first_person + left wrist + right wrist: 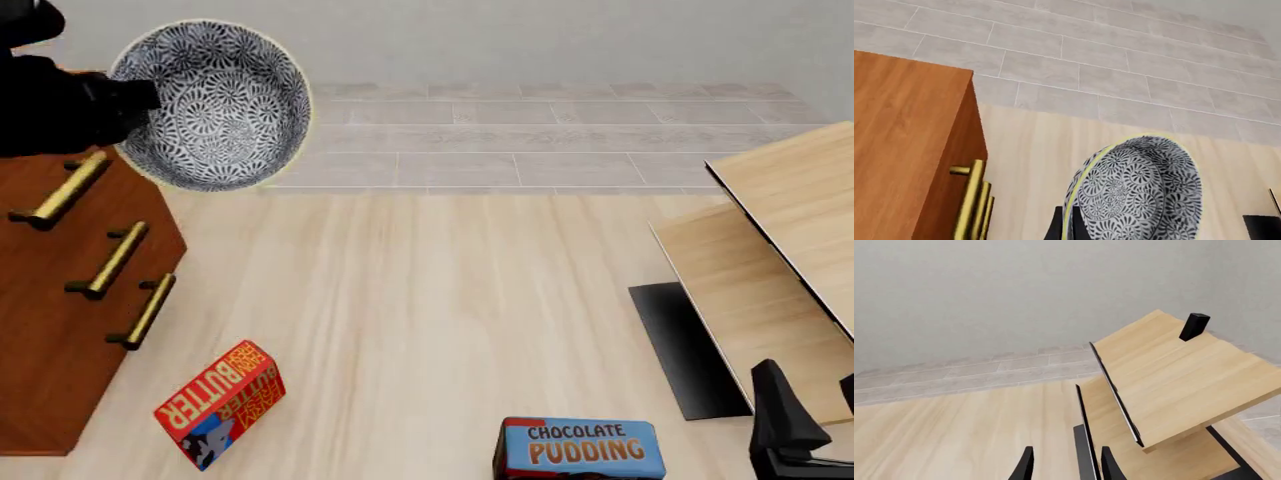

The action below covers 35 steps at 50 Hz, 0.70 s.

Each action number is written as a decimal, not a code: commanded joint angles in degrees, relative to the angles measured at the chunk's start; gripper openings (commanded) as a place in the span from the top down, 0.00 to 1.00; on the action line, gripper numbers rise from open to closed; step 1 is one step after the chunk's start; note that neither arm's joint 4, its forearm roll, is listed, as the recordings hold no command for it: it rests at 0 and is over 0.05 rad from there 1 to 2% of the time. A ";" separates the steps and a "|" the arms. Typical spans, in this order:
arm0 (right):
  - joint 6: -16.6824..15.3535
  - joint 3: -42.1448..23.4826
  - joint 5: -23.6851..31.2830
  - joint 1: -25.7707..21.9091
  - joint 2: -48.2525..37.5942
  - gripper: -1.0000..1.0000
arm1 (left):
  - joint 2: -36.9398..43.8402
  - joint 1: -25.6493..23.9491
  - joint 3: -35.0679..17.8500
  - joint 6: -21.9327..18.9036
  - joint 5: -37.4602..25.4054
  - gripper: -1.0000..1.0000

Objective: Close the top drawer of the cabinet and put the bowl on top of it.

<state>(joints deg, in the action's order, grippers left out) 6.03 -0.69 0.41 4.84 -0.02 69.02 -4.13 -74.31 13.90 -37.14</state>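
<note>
Patterned bowl (214, 105) in left gripper (134, 95)

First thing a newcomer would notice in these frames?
The bowl, black-and-white floral, held tilted on its side in the left gripper at the far left, beside the cabinet top. Then the bright butter box and chocolate pudding box on the near table, and pale wooden boards on the right.

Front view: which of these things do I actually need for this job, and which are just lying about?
Needed:
bowl, held by the left end effector
cabinet
top drawer

Lying about:
butter box
chocolate pudding box
pale wooden boards
</note>
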 commanded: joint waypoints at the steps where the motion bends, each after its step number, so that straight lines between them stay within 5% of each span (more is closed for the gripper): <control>1: -0.23 0.02 0.14 -0.08 0.00 0.00 | 4.60 5.23 -12.90 4.20 -11.81 1.00; 10: -0.26 -0.02 0.21 0.00 -0.01 0.00 | 7.15 8.82 -22.69 9.60 -19.67 1.00; 35: -0.14 0.13 0.15 0.09 -0.01 0.00 | 9.38 10.83 -37.68 30.36 -32.68 1.00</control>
<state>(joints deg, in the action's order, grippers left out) 5.95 -0.56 0.48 4.96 -0.03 77.92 5.52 -106.65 37.45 -65.61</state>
